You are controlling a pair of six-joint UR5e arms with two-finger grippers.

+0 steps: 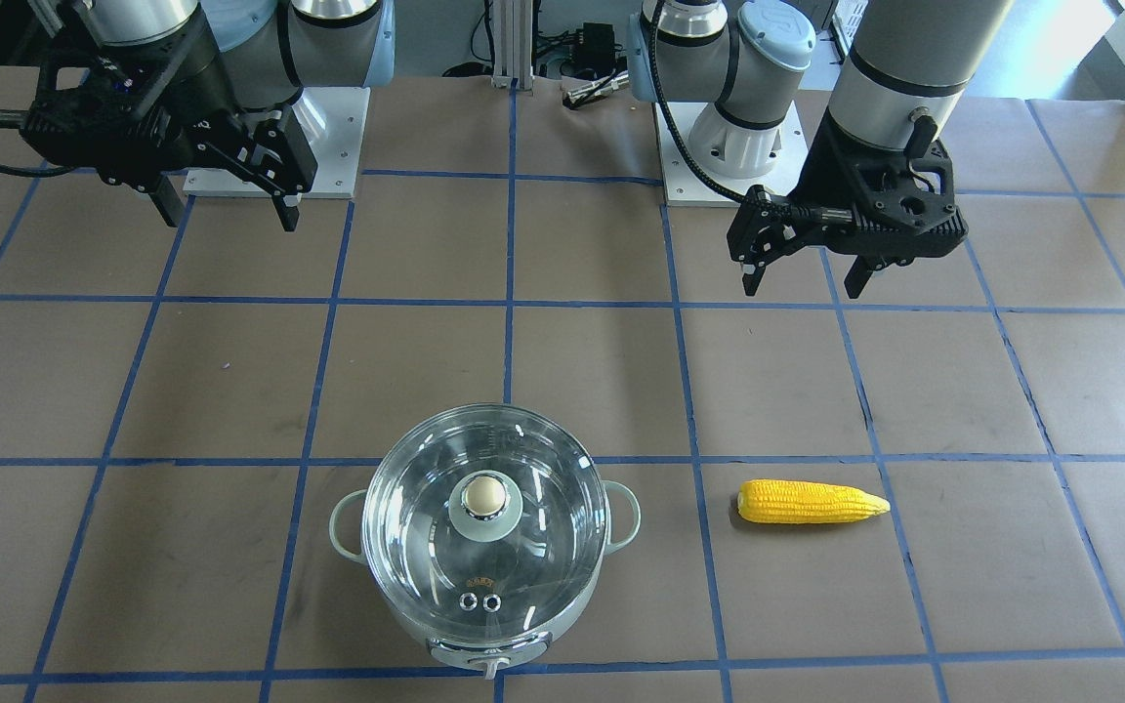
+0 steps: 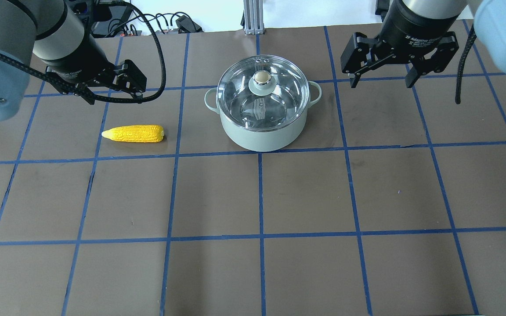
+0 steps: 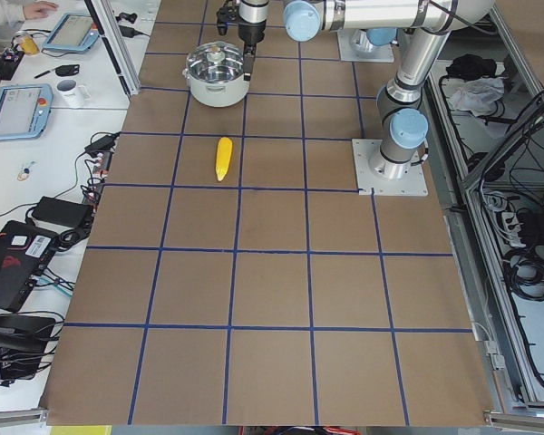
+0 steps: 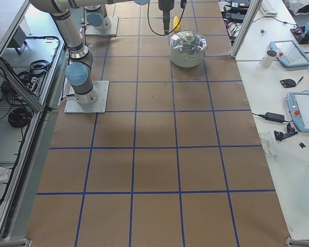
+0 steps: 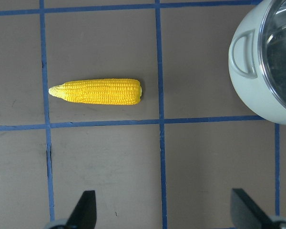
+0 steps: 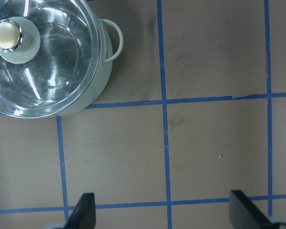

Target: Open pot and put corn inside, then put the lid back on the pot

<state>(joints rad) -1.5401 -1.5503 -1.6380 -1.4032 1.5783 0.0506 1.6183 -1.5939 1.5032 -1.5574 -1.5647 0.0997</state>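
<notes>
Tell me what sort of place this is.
Probably a robotics lab cell, not a kitchen: the left arm and right arm are bolted to a table taped into a blue grid, with a teach pendant and cables alongside.

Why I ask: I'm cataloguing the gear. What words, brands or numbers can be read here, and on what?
"2F Adaptive": white print on the black collar above the right gripper; the rest of that print is too small to read.
Too blurred to read: white print on the collar of the left gripper.
Too small to read: a gold mark on the glass of the lid.
</notes>
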